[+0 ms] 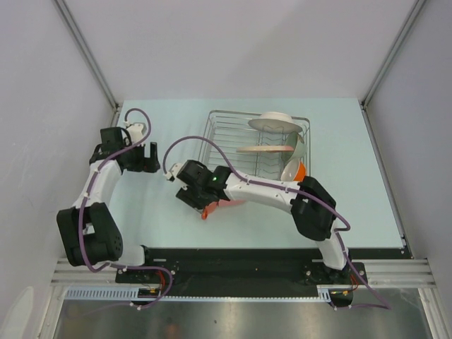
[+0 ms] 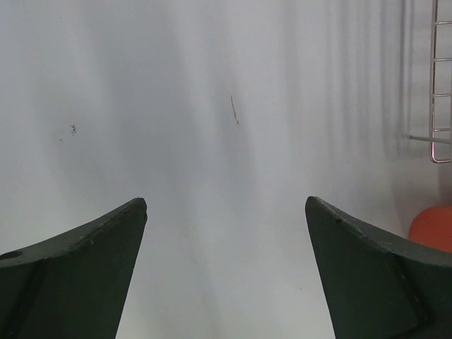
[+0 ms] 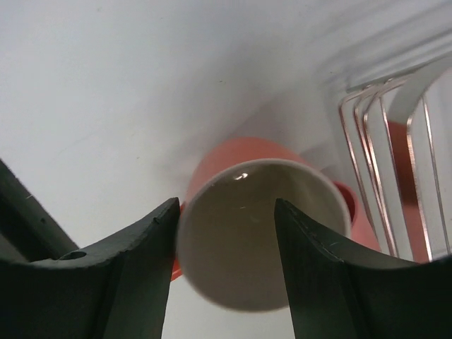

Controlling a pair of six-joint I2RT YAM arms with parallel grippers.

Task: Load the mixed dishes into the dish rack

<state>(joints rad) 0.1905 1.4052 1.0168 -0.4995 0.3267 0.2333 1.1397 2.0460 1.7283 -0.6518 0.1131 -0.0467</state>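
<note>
**Desk:** What is on your left?

**Operator:** My left gripper [image 2: 226, 203] hangs over bare table [image 1: 159, 212], jaws spread wide, with nothing between them.

**Desk:** And the middle?

**Operator:** The orange cup [image 3: 247, 247] sits on the table just outside the dish rack's near left corner. Its whitish inside faces my right wrist camera. My right gripper [image 3: 226, 203] is right at it, jaws about half apart. One finger is beside the outer rim and the other lies across the mouth. I can't tell whether either one touches it.

**Desk:** The rack?

**Operator:** The dish rack [image 1: 227, 131] is to the right, mid-table. The large whitish plate [image 1: 272, 121] and the pink plate [image 1: 263, 149] stand in its right half. The small orange bowl [image 1: 289, 168] is at its near right corner.
</note>
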